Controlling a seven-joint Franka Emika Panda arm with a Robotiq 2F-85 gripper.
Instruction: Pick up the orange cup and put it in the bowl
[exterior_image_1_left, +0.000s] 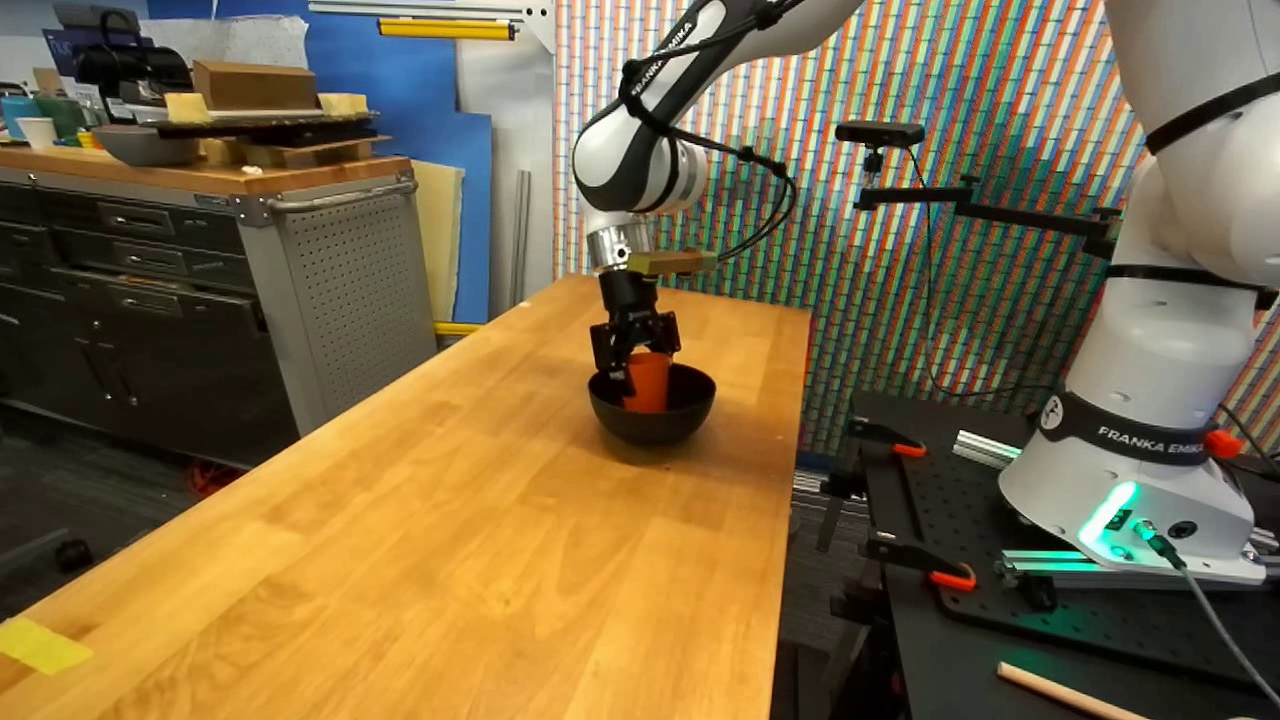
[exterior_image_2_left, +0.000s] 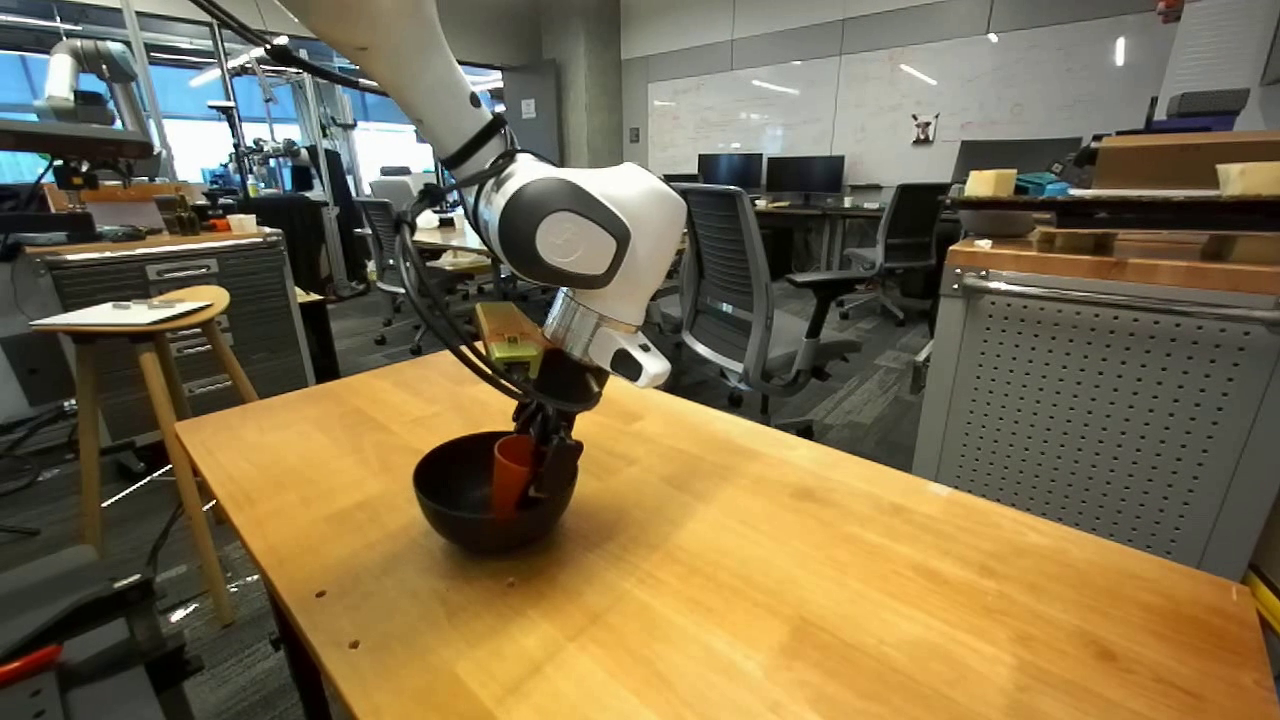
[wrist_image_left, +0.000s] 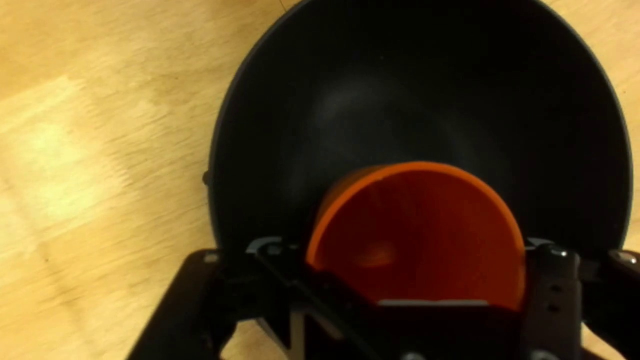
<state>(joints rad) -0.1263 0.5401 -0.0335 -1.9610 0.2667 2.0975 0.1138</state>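
Note:
The orange cup (exterior_image_1_left: 648, 382) stands roughly upright inside the black bowl (exterior_image_1_left: 652, 428). In an exterior view the cup (exterior_image_2_left: 512, 475) sits inside the bowl (exterior_image_2_left: 455, 520), toward the gripper's side. In the wrist view the cup (wrist_image_left: 425, 225) opens toward the camera, low in the bowl (wrist_image_left: 400, 90). My gripper (wrist_image_left: 416, 265) has a finger against each side of the cup's rim and is shut on it. It comes down from above, with fingertips inside the bowl, in both exterior views (exterior_image_1_left: 640, 365) (exterior_image_2_left: 540, 465). The cup's base is hidden, so its contact with the bowl is unclear.
The bowl stands on a wooden table (exterior_image_1_left: 480, 520) near the edge on the robot's side. Yellow tape (exterior_image_1_left: 45, 645) lies at a table corner. A grey tool cabinet (exterior_image_1_left: 340, 270) stands beyond the table. An office chair (exterior_image_2_left: 745, 280) stands behind it.

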